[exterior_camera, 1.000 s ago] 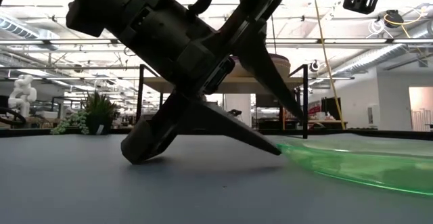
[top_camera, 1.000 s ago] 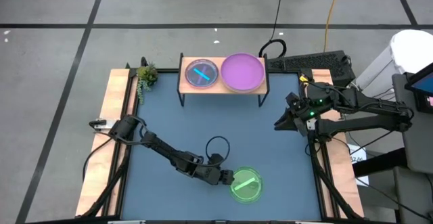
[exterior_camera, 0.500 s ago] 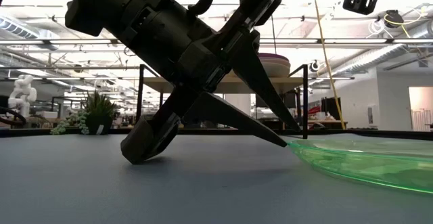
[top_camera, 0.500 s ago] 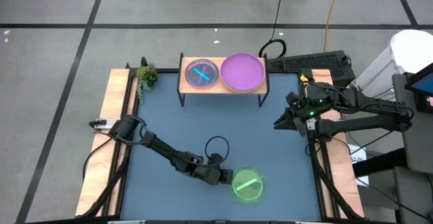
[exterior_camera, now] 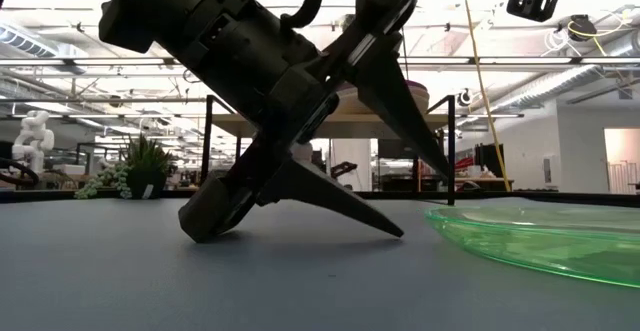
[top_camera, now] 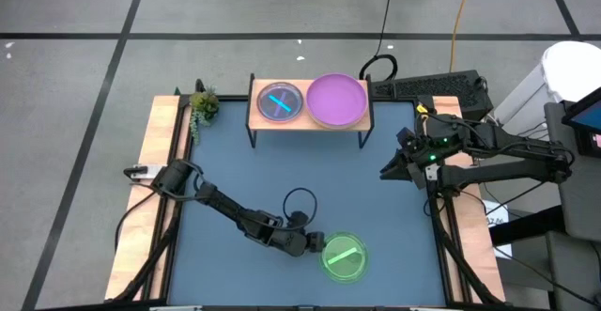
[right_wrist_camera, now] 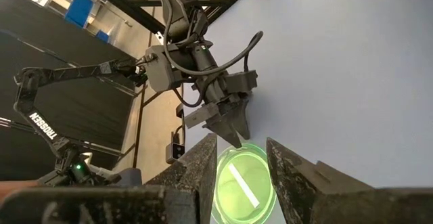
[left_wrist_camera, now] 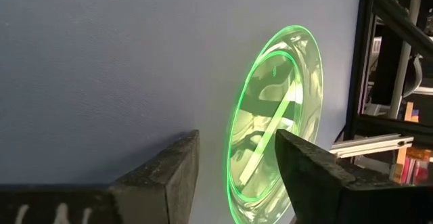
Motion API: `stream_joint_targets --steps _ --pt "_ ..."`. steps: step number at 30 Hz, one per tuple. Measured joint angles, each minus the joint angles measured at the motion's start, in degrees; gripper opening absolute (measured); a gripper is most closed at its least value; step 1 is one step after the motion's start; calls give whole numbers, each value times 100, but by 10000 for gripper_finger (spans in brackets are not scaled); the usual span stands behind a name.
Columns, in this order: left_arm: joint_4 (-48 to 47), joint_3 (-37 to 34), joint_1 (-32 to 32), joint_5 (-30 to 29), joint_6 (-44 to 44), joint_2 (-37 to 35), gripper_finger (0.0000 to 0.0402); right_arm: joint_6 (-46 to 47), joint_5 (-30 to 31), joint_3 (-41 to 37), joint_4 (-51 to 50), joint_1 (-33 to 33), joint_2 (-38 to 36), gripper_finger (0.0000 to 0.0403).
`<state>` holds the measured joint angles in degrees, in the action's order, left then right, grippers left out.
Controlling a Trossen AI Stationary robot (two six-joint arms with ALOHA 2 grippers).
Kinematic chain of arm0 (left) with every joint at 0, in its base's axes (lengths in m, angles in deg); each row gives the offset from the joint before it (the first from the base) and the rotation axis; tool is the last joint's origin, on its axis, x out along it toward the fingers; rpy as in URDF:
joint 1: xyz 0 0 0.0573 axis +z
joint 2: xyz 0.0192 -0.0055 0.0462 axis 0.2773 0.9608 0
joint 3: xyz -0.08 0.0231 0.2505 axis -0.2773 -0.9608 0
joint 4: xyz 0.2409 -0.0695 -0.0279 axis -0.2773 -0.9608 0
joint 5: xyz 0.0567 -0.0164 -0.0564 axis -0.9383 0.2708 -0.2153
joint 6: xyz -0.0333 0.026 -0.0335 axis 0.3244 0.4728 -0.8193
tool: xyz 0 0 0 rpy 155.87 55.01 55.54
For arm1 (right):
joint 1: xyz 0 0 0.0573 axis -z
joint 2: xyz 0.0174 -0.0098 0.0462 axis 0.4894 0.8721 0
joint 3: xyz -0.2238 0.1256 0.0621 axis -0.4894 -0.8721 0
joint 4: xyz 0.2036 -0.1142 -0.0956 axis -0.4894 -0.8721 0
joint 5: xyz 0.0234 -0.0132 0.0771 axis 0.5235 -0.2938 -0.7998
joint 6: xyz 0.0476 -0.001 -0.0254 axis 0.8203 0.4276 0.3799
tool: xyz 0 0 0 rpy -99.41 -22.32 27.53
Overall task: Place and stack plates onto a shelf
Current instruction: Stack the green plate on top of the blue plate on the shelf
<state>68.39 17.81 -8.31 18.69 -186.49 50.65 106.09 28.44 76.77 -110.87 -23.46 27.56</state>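
Reaching low across the near part of the bench (top_camera: 235, 170), the left gripper (top_camera: 310, 246) sits just beside the green plate (top_camera: 342, 257), its fingers spread apart and holding nothing. The low view shows one fingertip (exterior_camera: 392, 231) resting close to the plate's rim with a small gap between them, while the other finger stands higher, so the plate lies flat on the bench and is not gripped. From the left wrist view, the plate's edge lines up with the gap between the two fingers.

On the shelf (top_camera: 310, 122) at the far side of the bench, a blue plate (top_camera: 280, 101) and a larger purple plate (top_camera: 337, 100) already sit side by side. The right gripper (top_camera: 390, 171) hovers well apart from the green plate, near the right edge of the bench, with its fingers part-way apart and empty.

The step in hand appears to be picking up the green plate. The next move likely calls for sliding the lower finger under the rim and the upper one over it, then closing on the thin edge. The rim lies very low against the bench, so the finger may push the plate away instead of getting beneath it. Once held, the plate most likely belongs stacked on the blue one of similar size.
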Motion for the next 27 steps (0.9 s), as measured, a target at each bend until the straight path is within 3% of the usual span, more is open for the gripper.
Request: stream_joint_targets --steps 8,11,15,20,27 --pt "1 -4 1 -13 -19 25 199 361 133 0 -410 -46 17 112" --pt "1 -7 -11 -16 -15 25 186 551 459 -5 -912 -227 75 112" --pt "1 -7 -11 -13 -19 25 165 985 425 -417 -916 -571 125 112" --pt "3 -9 12 -4 -59 25 159 2196 264 -1593 115 -1186 134 112" --pt "107 -22 22 108 -52 26 159 3939 481 -3384 3012 -2243 434 112"
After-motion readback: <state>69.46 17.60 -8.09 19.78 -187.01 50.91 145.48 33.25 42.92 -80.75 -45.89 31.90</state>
